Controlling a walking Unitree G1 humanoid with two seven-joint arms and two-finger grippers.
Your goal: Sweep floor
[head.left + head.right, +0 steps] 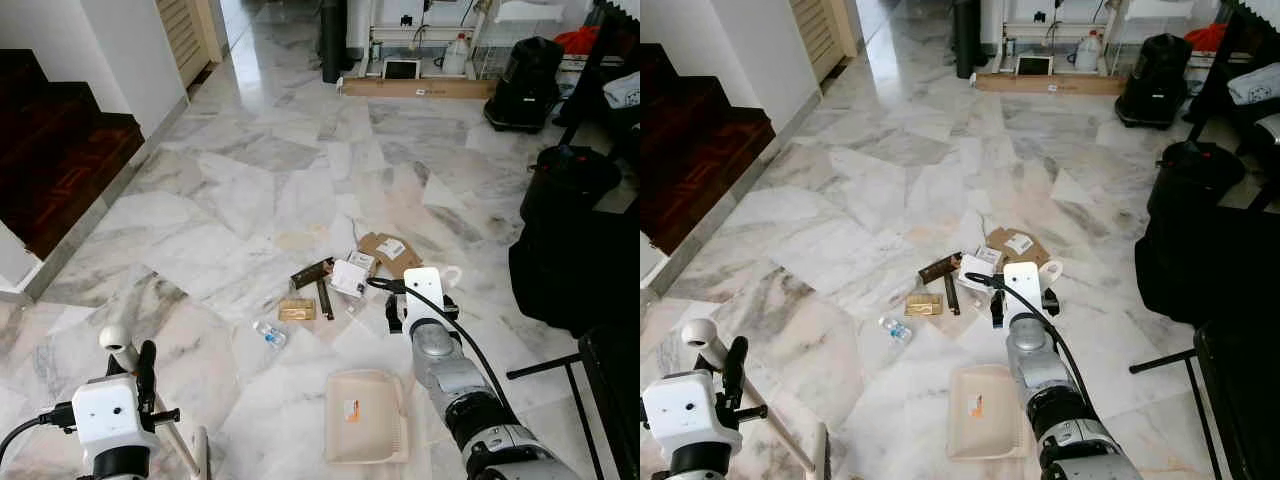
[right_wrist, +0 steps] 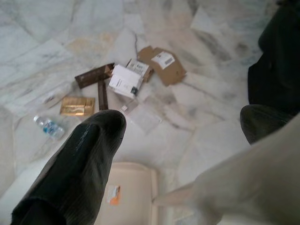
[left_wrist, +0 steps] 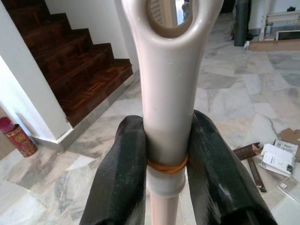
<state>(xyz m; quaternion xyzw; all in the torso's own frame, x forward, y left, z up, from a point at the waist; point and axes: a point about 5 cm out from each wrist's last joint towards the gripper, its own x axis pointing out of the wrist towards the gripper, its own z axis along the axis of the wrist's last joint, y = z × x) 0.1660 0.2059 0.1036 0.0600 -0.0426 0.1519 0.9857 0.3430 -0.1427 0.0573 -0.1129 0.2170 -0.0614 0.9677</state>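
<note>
Broom handle (image 3: 168,84): one, cream, with a hanging loop at its tip, clamped between both black fingers of the left gripper (image 3: 166,136) just above an orange rubber band (image 3: 168,164); seen from the head at 7 o'clock of the litter

Dustpan (image 1: 365,415): one, cream, flat on the marble floor (image 1: 240,190) at 6 o'clock of the litter, with an orange sticker (image 1: 351,410) on its inner face, print unreadable; its pale handle (image 2: 243,183) runs up past the right gripper (image 2: 183,119). Cannot tell whether those fingers grip it

Litter counted:
- two dark brown strips (image 1: 312,272)
- one gold packet (image 1: 296,310)
- one small clear bottle (image 1: 268,333) with a blue label, at 8 o'clock of the pile
- two white cartons (image 1: 348,277), printed, text too small to read
- one flat cardboard piece (image 1: 388,252) with a white label, at 1 o'clock

Noted beside the dark stairs (image 3: 79,70): one red tin (image 3: 18,138), lettering illegible
</note>
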